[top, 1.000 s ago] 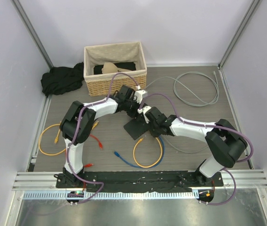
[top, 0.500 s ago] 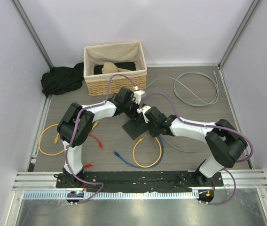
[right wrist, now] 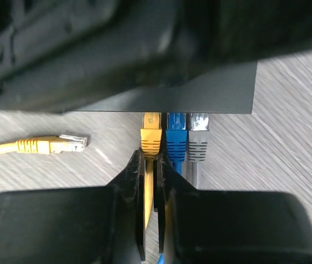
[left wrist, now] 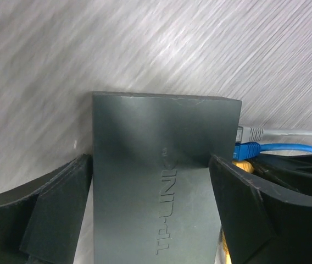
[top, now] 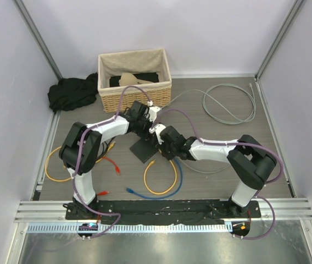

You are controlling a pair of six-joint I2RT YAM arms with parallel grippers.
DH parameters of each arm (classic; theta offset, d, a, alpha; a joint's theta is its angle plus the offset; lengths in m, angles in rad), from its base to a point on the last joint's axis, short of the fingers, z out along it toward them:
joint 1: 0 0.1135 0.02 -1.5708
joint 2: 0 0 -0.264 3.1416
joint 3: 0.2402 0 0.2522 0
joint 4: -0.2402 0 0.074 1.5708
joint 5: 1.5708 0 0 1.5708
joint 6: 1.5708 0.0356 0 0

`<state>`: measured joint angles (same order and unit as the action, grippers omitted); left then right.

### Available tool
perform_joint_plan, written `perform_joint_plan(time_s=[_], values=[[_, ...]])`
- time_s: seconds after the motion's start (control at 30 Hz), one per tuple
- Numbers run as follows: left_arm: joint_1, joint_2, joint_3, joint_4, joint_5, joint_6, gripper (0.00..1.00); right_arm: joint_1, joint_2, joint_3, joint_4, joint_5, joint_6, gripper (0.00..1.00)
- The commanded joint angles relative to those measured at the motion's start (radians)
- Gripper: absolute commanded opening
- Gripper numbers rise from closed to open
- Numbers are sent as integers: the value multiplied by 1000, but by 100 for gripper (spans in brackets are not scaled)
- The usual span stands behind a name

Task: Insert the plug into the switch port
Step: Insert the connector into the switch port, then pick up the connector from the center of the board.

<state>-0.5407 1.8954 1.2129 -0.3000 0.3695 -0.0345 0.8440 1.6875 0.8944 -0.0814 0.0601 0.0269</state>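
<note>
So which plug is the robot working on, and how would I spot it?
Find the woven wicker basket at the back; just in front lies the flat dark-grey switch box. Along one edge sit a yellow plug, a blue plug and a grey plug side by side. It is the yellow one, at the row's end, its yellow cable pinched by the right gripper.

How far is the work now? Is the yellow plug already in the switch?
Done, it seems: the yellow plug sits in a port of the switch, level with the blue plug and grey plug. In hand: the right gripper is shut on the yellow cable; the left gripper straddles the switch, jaws wide. Remaining: release and withdraw.
</note>
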Motion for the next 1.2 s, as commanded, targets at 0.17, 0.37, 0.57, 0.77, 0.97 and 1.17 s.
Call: perform_joint_plan(time_s=[0.17,0.37,0.57,0.77,0.97,1.17], values=[[22,-240,-127,-156,-199,-145,99,4,-66,71,174,24,-21,32],[62,-472,-157,-182,-492,-229,100,4,-163,69,88,46,11,55],[99,-692,-213,-292,-812,-385,100,4,-274,40,-17,50,82,72],[227,-935,-347,-445,-1072,-677,100,6,-371,-18,-35,20,139,78],[430,-968,-469,-415,-1022,-800,95,4,-394,-35,-34,15,136,79],[536,-848,-493,-298,-942,-798,86,4,-393,-40,-34,18,134,79]])
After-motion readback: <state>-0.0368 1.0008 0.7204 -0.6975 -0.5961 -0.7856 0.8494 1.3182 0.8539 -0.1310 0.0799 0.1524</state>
